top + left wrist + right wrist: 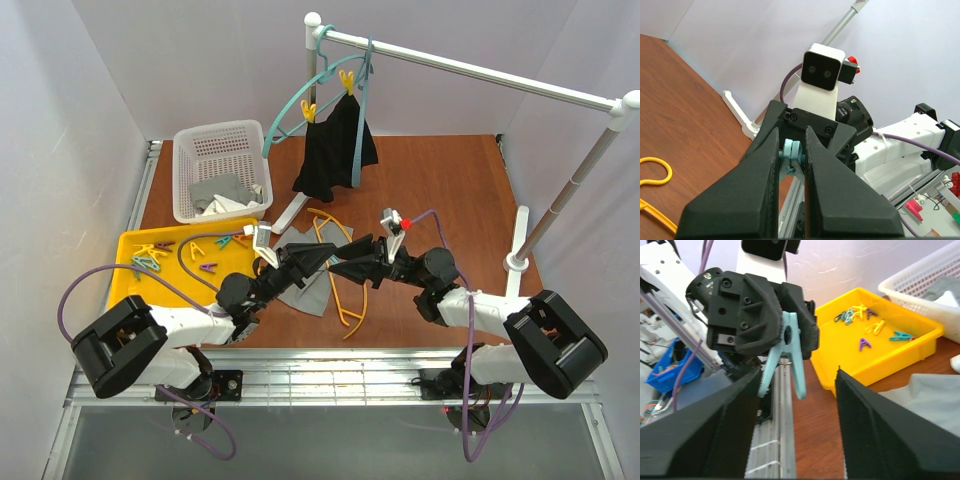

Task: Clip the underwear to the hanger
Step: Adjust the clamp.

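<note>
Two grippers meet tip to tip just ahead of my bases. The left gripper (791, 135) is clenched on a pale blue clothespin (790, 355), and the right gripper (797, 375) faces it with jaws spread, grasping nothing. Beneath them the grey underwear (303, 290) lies on the table (440, 190), with the orange hanger (345, 315) just beside it. Farther back, a black garment (335, 150) hangs from the rail (470, 70).

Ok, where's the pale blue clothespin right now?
In the right wrist view the pale blue clothespin is pinched in the left gripper, facing the open right gripper; overhead, they meet above the grey underwear near the table's front edge.
</note>
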Action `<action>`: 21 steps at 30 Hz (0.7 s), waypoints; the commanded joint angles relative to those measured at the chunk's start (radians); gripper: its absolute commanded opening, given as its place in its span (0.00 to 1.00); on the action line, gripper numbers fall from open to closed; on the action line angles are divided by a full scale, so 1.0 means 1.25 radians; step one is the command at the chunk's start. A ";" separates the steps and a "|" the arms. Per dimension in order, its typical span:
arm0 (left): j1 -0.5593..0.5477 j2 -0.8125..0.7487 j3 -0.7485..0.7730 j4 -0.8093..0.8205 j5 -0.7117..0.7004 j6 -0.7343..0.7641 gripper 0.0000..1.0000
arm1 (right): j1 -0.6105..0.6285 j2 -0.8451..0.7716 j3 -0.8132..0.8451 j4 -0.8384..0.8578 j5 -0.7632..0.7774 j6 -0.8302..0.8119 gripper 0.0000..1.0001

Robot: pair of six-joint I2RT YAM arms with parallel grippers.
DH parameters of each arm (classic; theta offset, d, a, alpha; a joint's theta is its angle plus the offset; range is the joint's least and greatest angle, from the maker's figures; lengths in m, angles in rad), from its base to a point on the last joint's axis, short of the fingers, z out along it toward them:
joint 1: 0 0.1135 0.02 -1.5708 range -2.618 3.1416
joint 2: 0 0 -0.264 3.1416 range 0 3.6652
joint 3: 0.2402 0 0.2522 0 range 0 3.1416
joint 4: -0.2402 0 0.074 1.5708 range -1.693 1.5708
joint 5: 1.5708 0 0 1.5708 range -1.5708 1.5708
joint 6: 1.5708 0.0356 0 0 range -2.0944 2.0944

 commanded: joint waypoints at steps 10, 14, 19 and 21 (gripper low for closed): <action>0.002 -0.017 -0.009 0.296 -0.003 0.001 0.00 | -0.005 -0.019 0.002 0.144 -0.002 0.002 0.22; 0.002 -0.020 -0.017 0.295 0.008 0.006 0.00 | -0.009 -0.029 0.001 0.130 -0.001 -0.002 0.06; 0.002 -0.017 -0.033 0.294 0.008 0.001 0.11 | -0.010 -0.056 -0.006 0.050 0.027 -0.048 0.01; 0.002 -0.020 -0.045 0.292 0.005 0.006 0.18 | -0.011 -0.078 -0.015 0.030 0.037 -0.064 0.01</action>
